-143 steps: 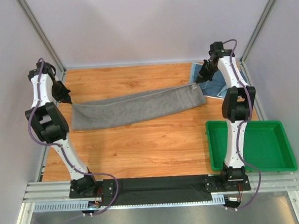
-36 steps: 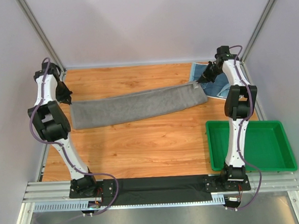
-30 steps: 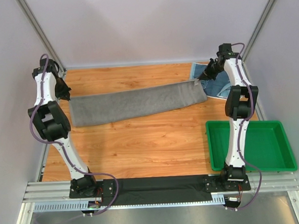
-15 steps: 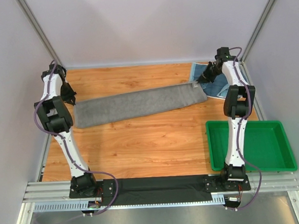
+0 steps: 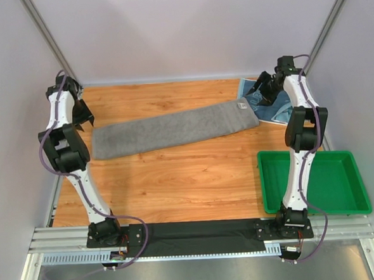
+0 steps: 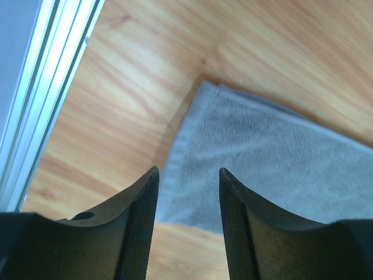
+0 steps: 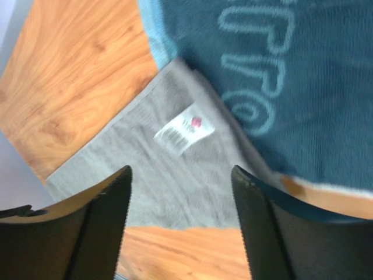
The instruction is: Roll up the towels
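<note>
A long grey towel (image 5: 173, 129) lies flat and stretched across the wooden table, left to right. Its left corner (image 6: 262, 157) shows below my left gripper (image 6: 188, 171), which hangs open above it with nothing between the fingers. In the top view that gripper (image 5: 82, 114) is just off the towel's left end. My right gripper (image 7: 180, 170) is open too, above the towel's right end (image 7: 145, 175), where a white label (image 7: 183, 131) shows. That end overlaps a blue towel (image 7: 280, 76) with light lettering. From above, the right gripper (image 5: 264, 88) hovers over the blue towel (image 5: 273, 111).
A green plastic tray (image 5: 305, 153) stands at the front right, beside the right arm's base. A metal rail (image 6: 41, 87) runs along the table's left edge, close to the left gripper. Grey walls close in the back and sides.
Both grippers have opened and let go of the grey towel's ends. The towel has settled flat on the table.
</note>
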### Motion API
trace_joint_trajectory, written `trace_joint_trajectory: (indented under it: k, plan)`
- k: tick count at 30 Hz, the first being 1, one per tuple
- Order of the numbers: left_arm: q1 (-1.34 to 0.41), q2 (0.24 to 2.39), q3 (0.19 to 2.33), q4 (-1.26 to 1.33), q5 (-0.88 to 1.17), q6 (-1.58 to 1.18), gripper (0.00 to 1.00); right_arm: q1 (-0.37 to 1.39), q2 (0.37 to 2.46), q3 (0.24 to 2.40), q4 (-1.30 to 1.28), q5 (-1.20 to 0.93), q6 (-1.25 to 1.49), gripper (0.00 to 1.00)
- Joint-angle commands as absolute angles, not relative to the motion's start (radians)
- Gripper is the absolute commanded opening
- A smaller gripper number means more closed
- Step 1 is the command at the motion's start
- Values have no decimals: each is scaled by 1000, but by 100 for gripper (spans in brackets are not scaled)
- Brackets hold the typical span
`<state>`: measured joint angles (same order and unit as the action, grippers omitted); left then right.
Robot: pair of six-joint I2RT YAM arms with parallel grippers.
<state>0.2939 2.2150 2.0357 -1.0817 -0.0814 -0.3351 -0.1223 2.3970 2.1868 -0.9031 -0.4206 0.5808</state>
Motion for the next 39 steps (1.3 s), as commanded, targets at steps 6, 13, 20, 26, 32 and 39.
trace_joint_trajectory:
  k: [6, 13, 20, 26, 32, 39]
  plan:
    - [242, 1801, 1600, -941, -6, -406, 48, -26, 2014, 1811, -691, -498, 535, 22]
    - [169, 1761, 1376, -858, 54, -454, 43, 195, 2032, 1706, -542, -814, 573, 0]
    - [167, 1845, 1350, -834, 11, -471, 40, 356, 2075, 1623, -331, -1005, 629, 0]
    - [170, 1946, 1419, -879, -50, -469, 34, 457, 2155, 1634, -132, -1058, 747, 0]
    - [172, 1971, 1422, -911, -120, -462, 28, 532, 2316, 1777, -223, -962, 724, 0]
    - [179, 2008, 1448, -949, -186, -439, 27, 534, 2410, 1819, -336, -807, 647, 0]
